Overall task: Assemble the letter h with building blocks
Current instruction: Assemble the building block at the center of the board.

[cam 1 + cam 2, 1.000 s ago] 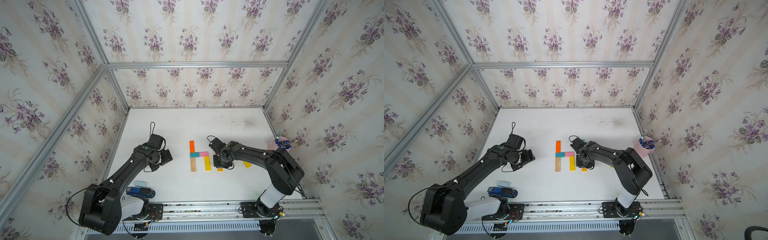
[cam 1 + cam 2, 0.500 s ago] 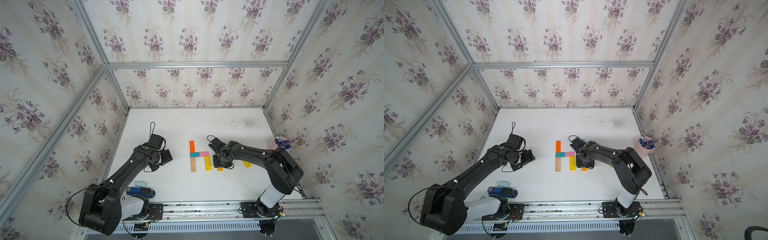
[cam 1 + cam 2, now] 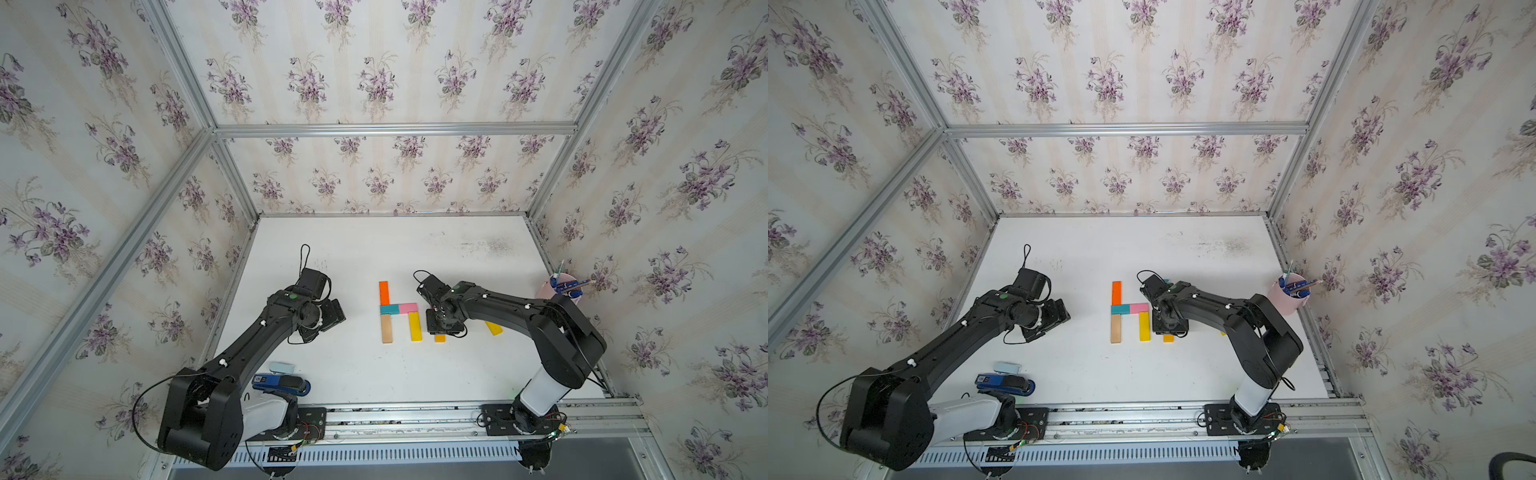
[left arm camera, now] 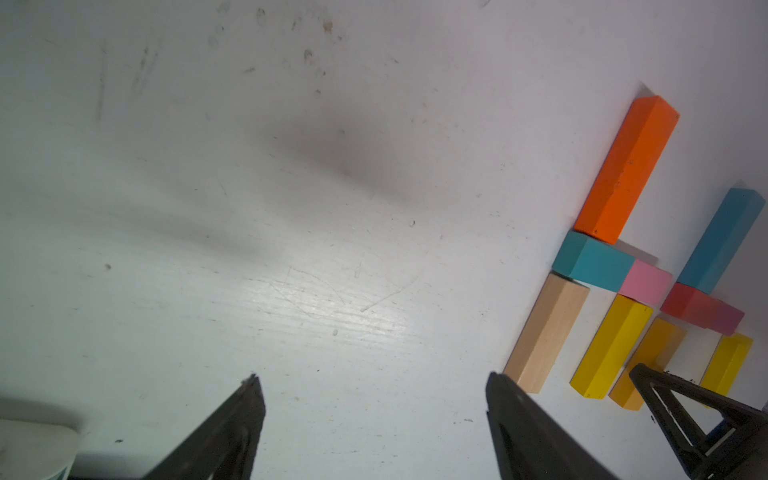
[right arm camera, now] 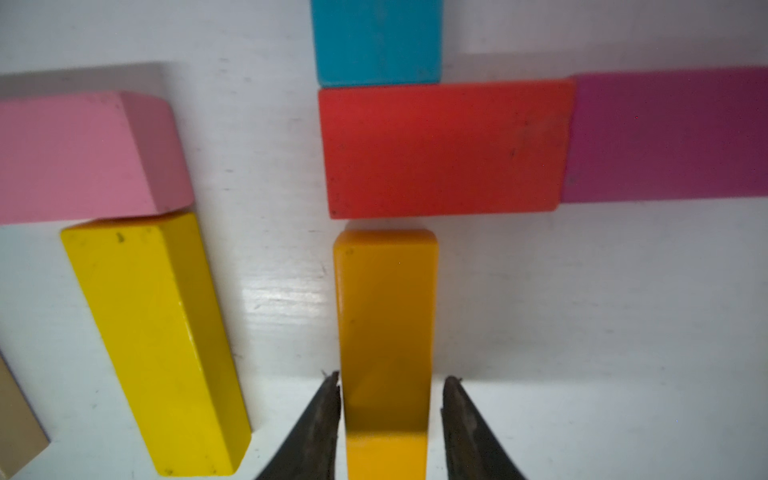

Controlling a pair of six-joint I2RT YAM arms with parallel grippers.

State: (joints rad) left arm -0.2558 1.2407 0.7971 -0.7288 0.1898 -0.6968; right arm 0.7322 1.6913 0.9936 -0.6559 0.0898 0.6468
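Starting at the front-left corner of the white table (image 3: 374, 249), a pale blue pad (image 3: 281, 367) lies just beside a dark blue stapler (image 3: 282, 383), with the stapler nearer the front edge. Further in from the left edge, the left gripper (image 4: 372, 377) hangs over bare surface. Its jaws are spread wide and hold nothing, and it is well apart from every block.

At the table's middle lies the letter h (image 3: 399, 308), flat and assembled. Its stem runs from an orange block (image 3: 383, 293) on the back side, through a teal block (image 3: 389, 309), to a wooden block (image 3: 386, 328) on the front side. A pink block (image 3: 408, 308) touches the teal one end to end as the crossbar. A yellow block (image 3: 414, 326) runs from the pink one toward the front edge as the leg, and looks slightly askew in the right wrist view.

Just beside it to the right lies a second group. A long blue block (image 5: 376, 41) butts against a red block (image 5: 444, 149), which meets a magenta block (image 5: 669, 133) end to end. An amber block (image 5: 386, 316) lies on the red block's front side, its end just short of it. The right gripper (image 5: 390, 376) straddles the amber block with jaws narrowly parted. One finger touches the block's side and the other shows a thin gap.

Further right, a second yellow block (image 3: 493, 328) lies tilted, partly under the right arm. At the right edge stands a pink cup (image 3: 1285, 299) of pens.
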